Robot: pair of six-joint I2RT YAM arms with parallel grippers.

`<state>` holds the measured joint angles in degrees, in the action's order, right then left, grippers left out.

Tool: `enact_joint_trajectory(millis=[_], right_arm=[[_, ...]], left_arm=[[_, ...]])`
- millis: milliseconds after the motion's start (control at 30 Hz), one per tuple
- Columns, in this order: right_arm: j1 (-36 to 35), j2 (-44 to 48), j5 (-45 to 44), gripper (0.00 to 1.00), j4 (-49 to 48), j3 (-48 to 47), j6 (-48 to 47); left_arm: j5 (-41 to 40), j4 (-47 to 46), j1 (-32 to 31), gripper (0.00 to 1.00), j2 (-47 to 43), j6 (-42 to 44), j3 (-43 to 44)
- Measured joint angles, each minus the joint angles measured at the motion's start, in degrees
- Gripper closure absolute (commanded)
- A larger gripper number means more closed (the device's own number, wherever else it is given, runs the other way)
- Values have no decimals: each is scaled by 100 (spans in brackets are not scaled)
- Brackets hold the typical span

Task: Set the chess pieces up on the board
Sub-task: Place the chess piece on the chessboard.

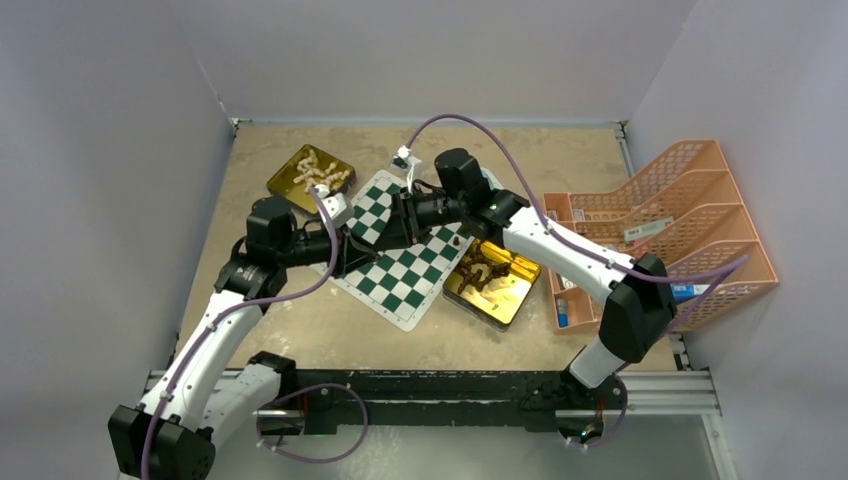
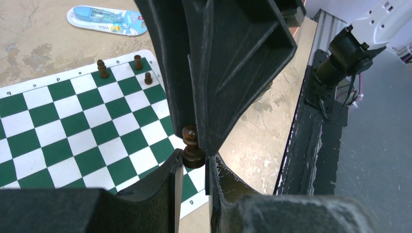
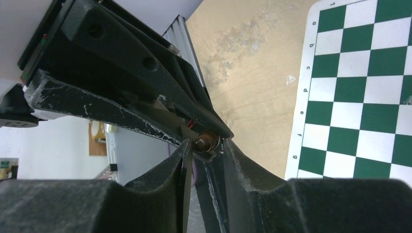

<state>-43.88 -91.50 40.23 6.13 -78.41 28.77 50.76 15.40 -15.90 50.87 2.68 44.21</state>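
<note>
Both grippers meet above the near-left part of the green and white board point(image 1: 400, 275). One dark brown chess piece point(image 2: 193, 154) is held between them. My left gripper point(image 2: 194, 162) is shut on its round base. My right gripper point(image 3: 206, 145) is part open at its head point(image 3: 205, 141), coming from the opposite side. In the top view the left gripper point(image 1: 362, 240) and right gripper point(image 1: 385, 230) touch tip to tip. Three dark pieces point(image 2: 138, 62) stand at the board's far corner. The board also shows in the right wrist view point(image 3: 359, 97).
A gold tin with cream-white pieces point(image 1: 310, 175) lies at the board's far left. A gold tin with dark pieces point(image 1: 492, 282) lies at its right. An orange file rack point(image 1: 680, 220) stands at the right. A blue packet point(image 2: 107, 20) lies beyond the board.
</note>
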Motion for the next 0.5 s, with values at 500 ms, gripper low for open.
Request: enact_joint_trajectory(millis=[500], right_arm=[[-85, -199, -24, 76, 4, -127, 15]], left_arm=[[-11, 57, 0, 100, -13, 24, -94]])
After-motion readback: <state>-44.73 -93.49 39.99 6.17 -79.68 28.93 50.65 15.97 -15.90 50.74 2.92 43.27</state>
